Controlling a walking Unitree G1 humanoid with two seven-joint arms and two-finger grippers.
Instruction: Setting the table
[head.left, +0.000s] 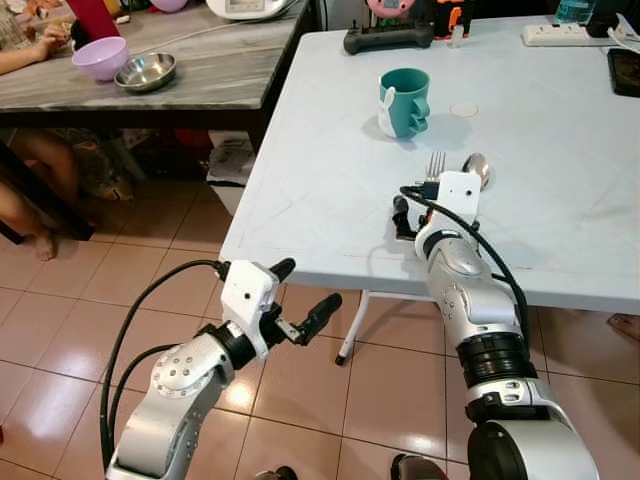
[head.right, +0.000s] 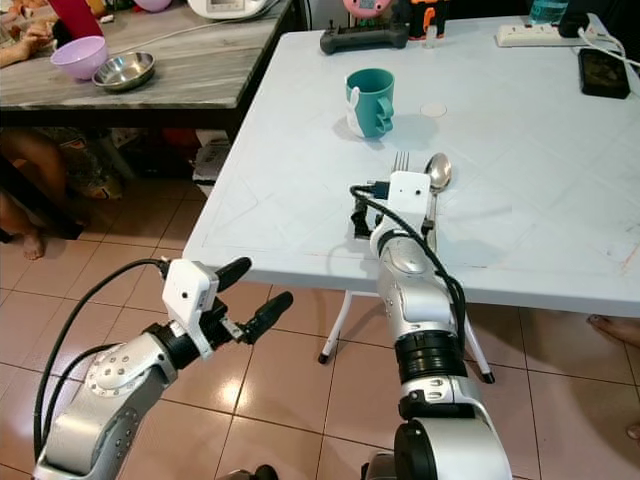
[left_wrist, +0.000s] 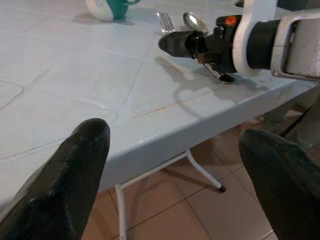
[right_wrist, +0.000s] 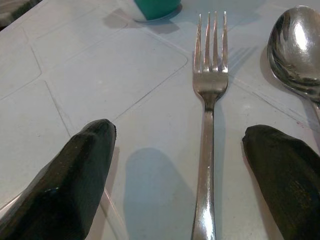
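Note:
On the white table (head.left: 300, 190) a metal fork (right_wrist: 209, 100) lies straight, tines pointing at the teal mug (head.left: 405, 100). A spoon (right_wrist: 296, 47) lies right beside the fork. My right gripper (right_wrist: 180, 135) hovers low over the fork's handle, open, one finger on each side of it and nothing held. One of its black fingers (head.left: 401, 213) shows left of the wrist camera. My left gripper (head.left: 308, 286) is open and empty, in the air over the tiled floor just in front of the table's near edge.
A grey side table (head.left: 220, 70) at the back left carries a purple bowl (head.left: 100, 57) and a steel bowl (head.left: 146, 71); a person (head.left: 25, 45) sits there. A game controller (head.left: 388, 38), power strip (head.left: 565, 35) and phone (head.left: 625, 70) line the white table's far edge.

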